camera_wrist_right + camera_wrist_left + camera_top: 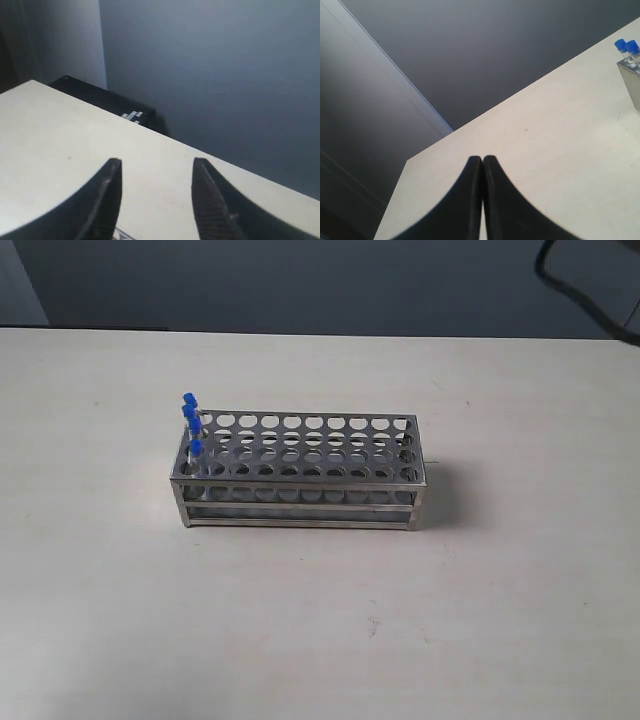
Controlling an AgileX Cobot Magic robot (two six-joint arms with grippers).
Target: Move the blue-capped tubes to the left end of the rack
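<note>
Four clear blue-capped tubes [193,425] stand at the left end of the shiny steel rack [300,498]. Left gripper [482,159] closed, right gripper [157,161] partly open; both empty.

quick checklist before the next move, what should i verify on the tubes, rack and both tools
1. Blue-capped tubes all at the left end of the rack: ok.
2. No tube elsewhere in the rack: ok.
3. Left tool shut and empty: ok.
4. Right tool open and empty: ok.
5. Both tools away from the rack: ok, neither shows in the exterior view.
6. Tubes seated fully down: cannot tell.
</note>
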